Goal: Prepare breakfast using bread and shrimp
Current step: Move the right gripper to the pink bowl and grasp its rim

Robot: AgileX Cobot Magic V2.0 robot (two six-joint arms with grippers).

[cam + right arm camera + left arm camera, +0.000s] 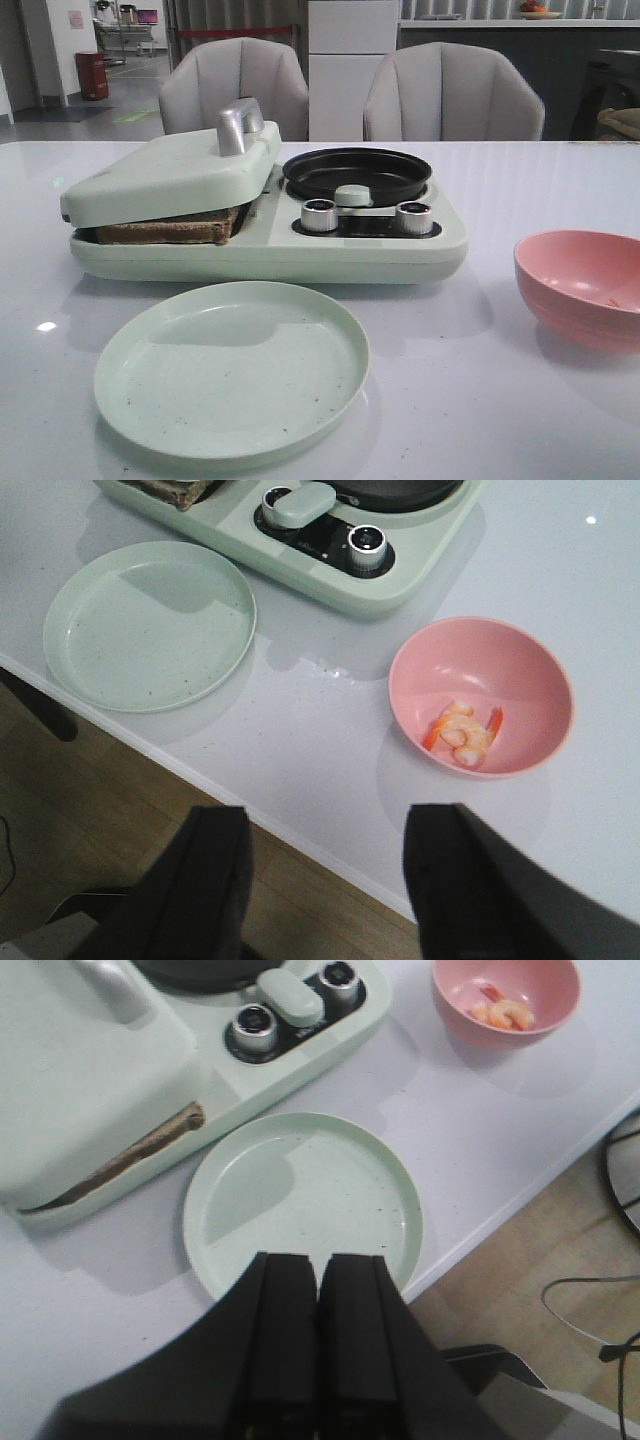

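- Front view: bread (pixel 170 231) sits browned under the press lid (pixel 170 175) of the breakfast maker (pixel 270 250); plate (pixel 232 368) bare. I judge toasting is under way, and grasping the shrimp bowl comes next.
- Left wrist view: my left gripper (pixel 318 1300) is pinched together, empty, above the plate's near rim.
- Right wrist view: my right gripper (pixel 325 875) spreads wide, empty; shrimp (pixel 463 730), orange-pink curls, lie in the pink bowl (pixel 520 670).

Matte black, blocky gripper fingers (pixel 285 1330)
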